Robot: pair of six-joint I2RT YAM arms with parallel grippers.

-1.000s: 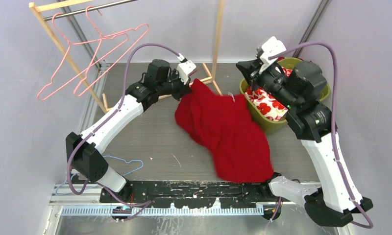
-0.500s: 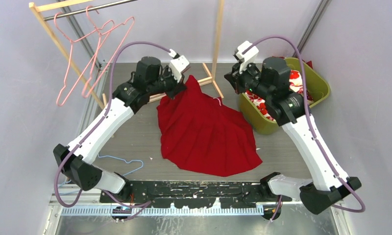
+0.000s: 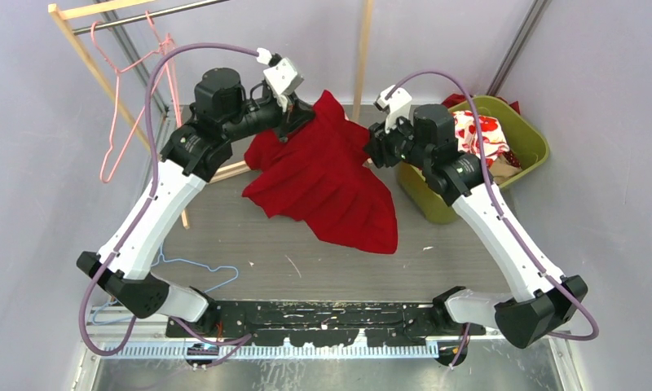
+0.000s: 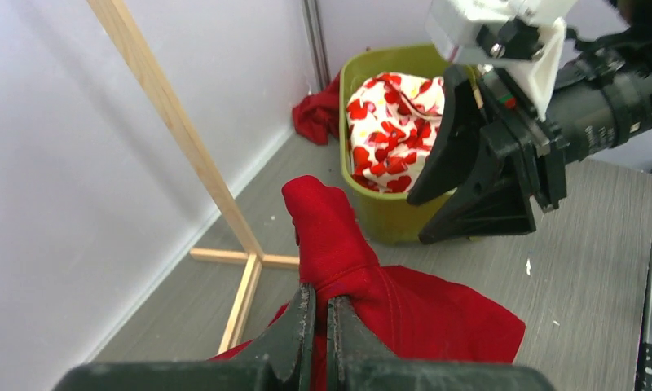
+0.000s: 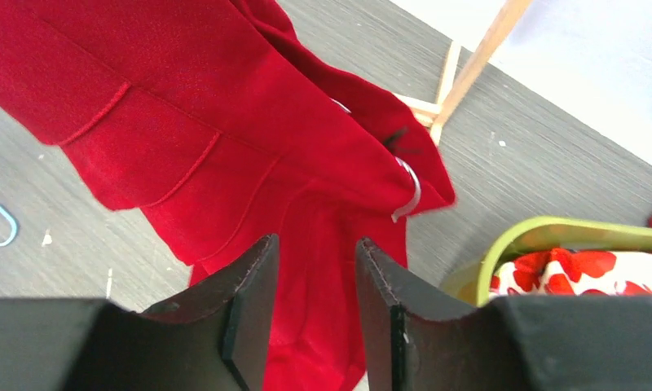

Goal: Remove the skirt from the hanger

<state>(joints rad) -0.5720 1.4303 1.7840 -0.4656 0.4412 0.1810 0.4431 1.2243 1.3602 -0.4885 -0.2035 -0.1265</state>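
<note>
Looking down from above, the left gripper is clamped on the top corner of the red skirt and holds it off the table, so the cloth hangs in a bunched fan with only its lower hem near the surface. A second ago the skirt lay lower and more to the right, and half a second ago it was spread wide below the arms. It has since been hauled up and toward the wooden rack. The right gripper, which was shut over the green bin, has swung to the skirt's right edge and parted its jaws. The pink hangers hang on the rack, well apart from the skirt.

From the left wrist, the fingers are pressed tight on a fold of the skirt, whose tip stands up above them. The right gripper hovers just beyond, in front of the bin with its floral cloth.

From the right wrist, the gripper stands open with nothing between its pads. The skirt lies below, and a white loop shows at the waistband (a hanging loop, most likely).

No hanger shows in the cloth, so I judge the removal essentially done. The right arm's fresh opening suggests it is lining up a second grip on the waistband.
</note>
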